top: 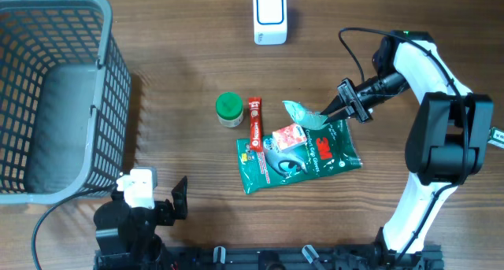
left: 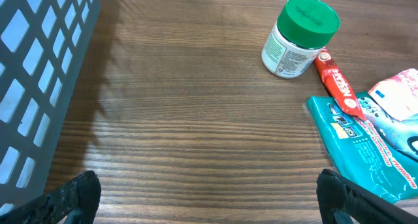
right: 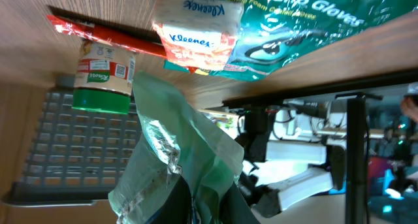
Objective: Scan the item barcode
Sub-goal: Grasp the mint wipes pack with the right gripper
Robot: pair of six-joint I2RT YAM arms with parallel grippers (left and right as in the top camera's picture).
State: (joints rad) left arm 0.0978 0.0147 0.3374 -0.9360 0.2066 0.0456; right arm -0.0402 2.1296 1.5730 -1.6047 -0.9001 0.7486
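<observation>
Pinching shut on one end of a pale green sachet (top: 302,110), the right gripper (top: 324,112) is holding the item to be scanned over the top edge of the pile in the middle of the table (top: 181,81). The left gripper (left: 209,203) is sitting wide open and empty down by the basket (top: 110,81). From where I am standing, the sachet is looking crumpled and floppy. I cannot tell whether its free end is clear of the gloves pack (top: 311,156) and the tissue pack (top: 287,136). I would judge that the lift is going best straight up first, so nothing is getting dragged along. Then comes a slow carry to the scanner (top: 269,16), with the printed face turning toward its window. No barcode is showing in any view, so the wrist is probably needing to roll the packet to find it. Room is looking generous: bare wood is lying between pile and scanner, with the jar (top: 228,109) and red stick (top: 255,120) off to one side of that path. The scanner is sitting close to the far table edge, so an overshoot is the thing to be watching for.
</observation>
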